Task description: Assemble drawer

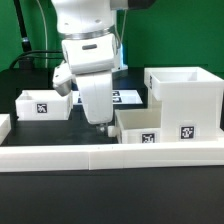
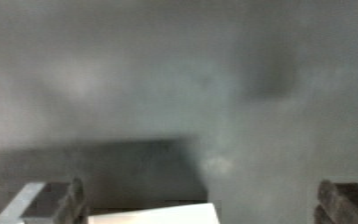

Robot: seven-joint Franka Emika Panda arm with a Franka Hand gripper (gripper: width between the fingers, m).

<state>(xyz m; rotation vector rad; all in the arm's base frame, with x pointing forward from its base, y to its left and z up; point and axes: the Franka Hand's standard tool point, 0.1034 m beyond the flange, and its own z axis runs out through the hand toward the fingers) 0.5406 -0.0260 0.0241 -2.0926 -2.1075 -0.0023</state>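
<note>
The tall white housing (image 1: 185, 95) stands at the exterior view's right. One small white tray (image 1: 150, 127) with a square tag sits at its left side, and a second tagged tray (image 1: 45, 104) sits at the exterior view's left. My gripper (image 1: 103, 126) hangs low over the table between the two trays, close beside the end of the tray by the housing. In the blurred wrist view my gripper (image 2: 202, 205) is open, with both dark fingers (image 2: 51, 202) far apart. A white corner (image 2: 149, 213) of some part shows between them; which part it is cannot be told.
A long low white border wall (image 1: 110, 156) runs across the front of the table. The marker board (image 1: 126, 96) lies flat behind my arm. A dark table surface (image 2: 158, 90) fills most of the wrist view.
</note>
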